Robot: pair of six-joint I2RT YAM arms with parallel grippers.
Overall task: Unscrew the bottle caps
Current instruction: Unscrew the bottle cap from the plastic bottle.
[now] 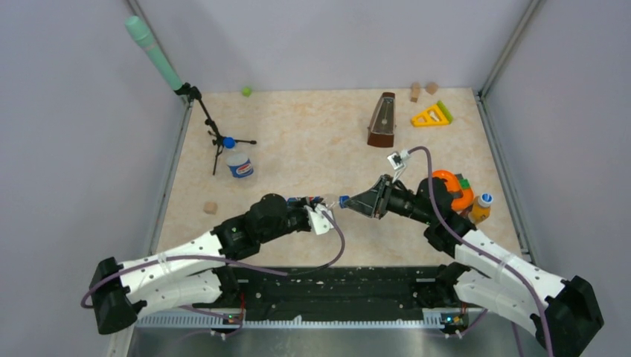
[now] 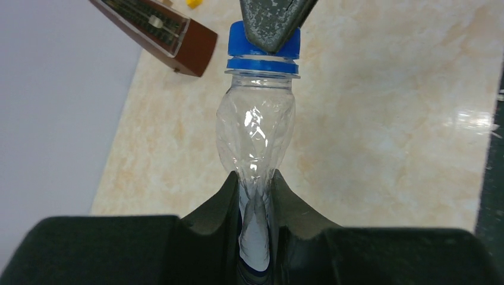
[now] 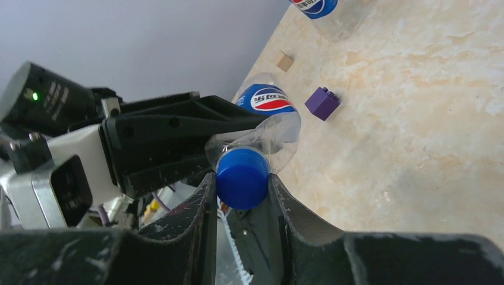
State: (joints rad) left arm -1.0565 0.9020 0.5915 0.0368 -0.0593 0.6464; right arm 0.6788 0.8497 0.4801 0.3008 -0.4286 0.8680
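A crumpled clear bottle with a Pepsi label hangs level above the table between my two grippers. My left gripper is shut on its squashed body; from above it sits at the centre. The bottle's dark blue cap is clamped between the fingers of my right gripper, which comes in from the right. The same cap still sits on the bottle neck. A second Pepsi bottle stands at the left. An orange bottle with a pale cap stands at the right.
A brown metronome and a yellow wedge stand at the back right. A microphone stand rises at the back left, with a small blue round piece by it. A purple cube and a wooden block lie on the table.
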